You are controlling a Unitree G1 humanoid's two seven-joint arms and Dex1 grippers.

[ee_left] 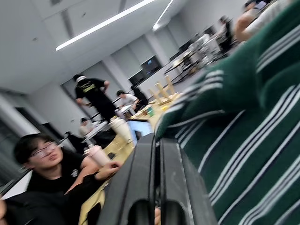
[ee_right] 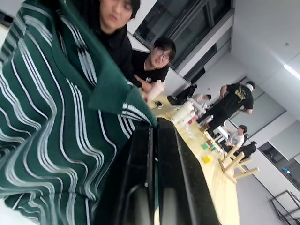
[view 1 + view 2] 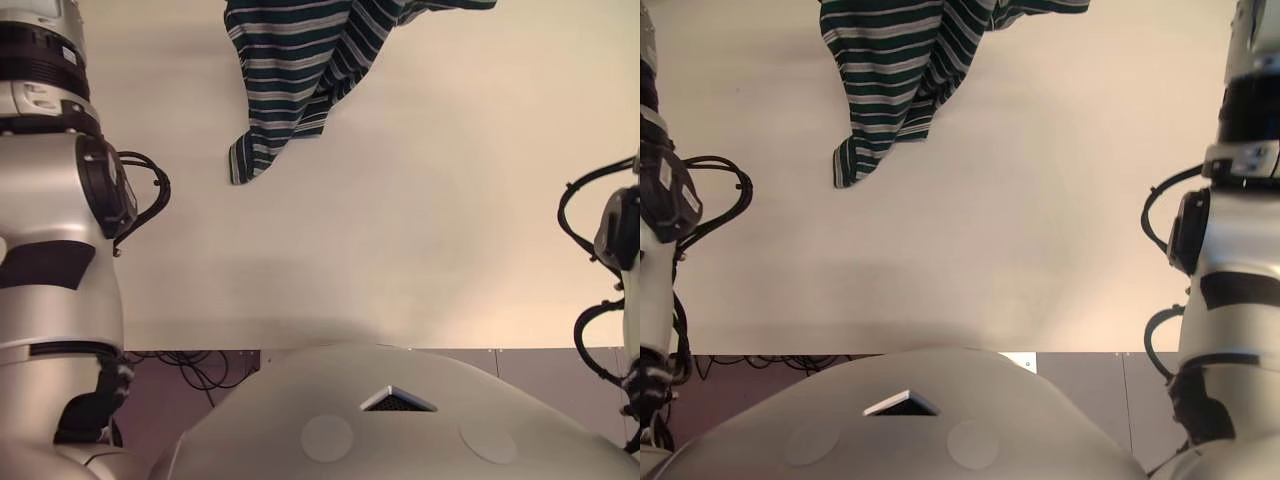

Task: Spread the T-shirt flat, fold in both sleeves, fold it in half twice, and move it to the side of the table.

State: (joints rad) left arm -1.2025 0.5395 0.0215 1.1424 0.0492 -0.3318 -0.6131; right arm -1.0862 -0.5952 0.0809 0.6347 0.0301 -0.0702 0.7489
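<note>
The dark green T-shirt with pale stripes hangs from above the far part of the cream table. One loose corner of it trails down onto the tabletop. In the left wrist view my left gripper has its black fingers pressed together, with an edge of the T-shirt pinched at the tips. My right gripper is likewise shut, pinching a ribbed hem of the T-shirt. Both arms rise along the table's left and right sides.
A wide bare stretch of table lies between the shirt and the front edge. Dark cables hang below that edge on the left.
</note>
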